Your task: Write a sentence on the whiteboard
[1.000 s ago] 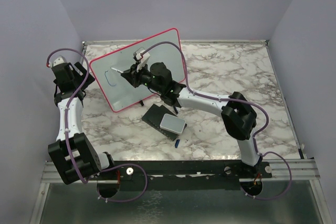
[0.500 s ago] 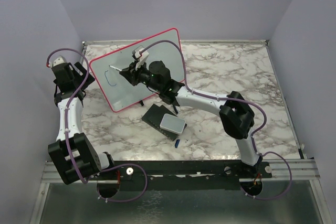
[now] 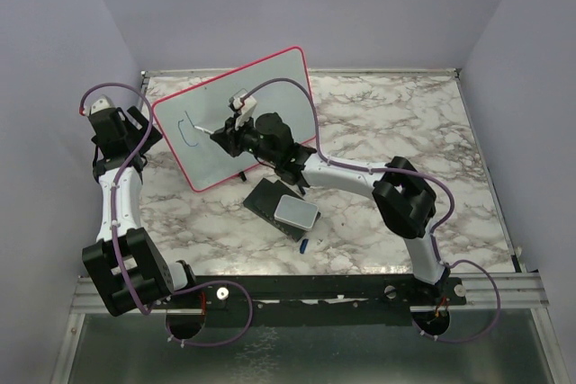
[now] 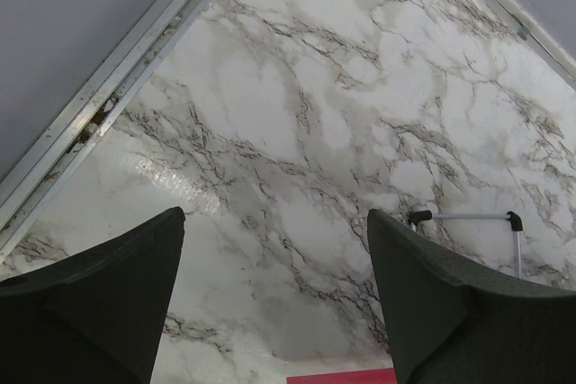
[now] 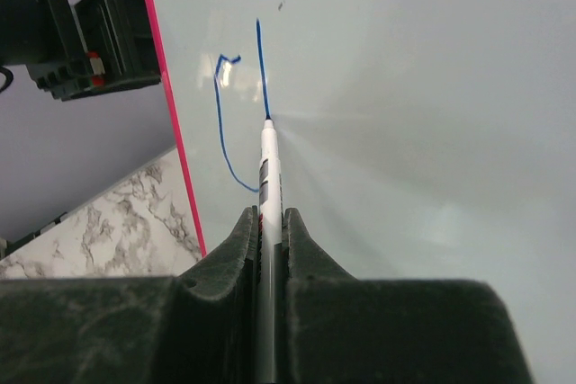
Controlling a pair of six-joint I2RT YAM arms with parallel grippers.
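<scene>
Top view first: the right gripper (image 3: 219, 135) has been slid a bit down across the whiteboard (image 3: 270, 87) over the last second. A second short blue line has been added next to the first curved one, so the sentence (image 3: 185, 126) is judged to be barely started, maybe a letter or two in. The board is propped up tilted at the back left of the marble-patterned table (image 3: 405, 132). It's glossy white with rounded corners and a thin pink-red frame, and a dark block with a grey-white pad (image 3: 295, 212) is lying just in front of it. In the left wrist view, the left gripper (image 4: 274, 312) is seen spread wide, with nothing between its matte dark fingers and only veined tabletop beyond. In the right wrist view, the right gripper is pinched tight on a slim white marker (image 5: 269, 164), whose tip is touching the shiny board right at the end of the fresh stroke.
</scene>
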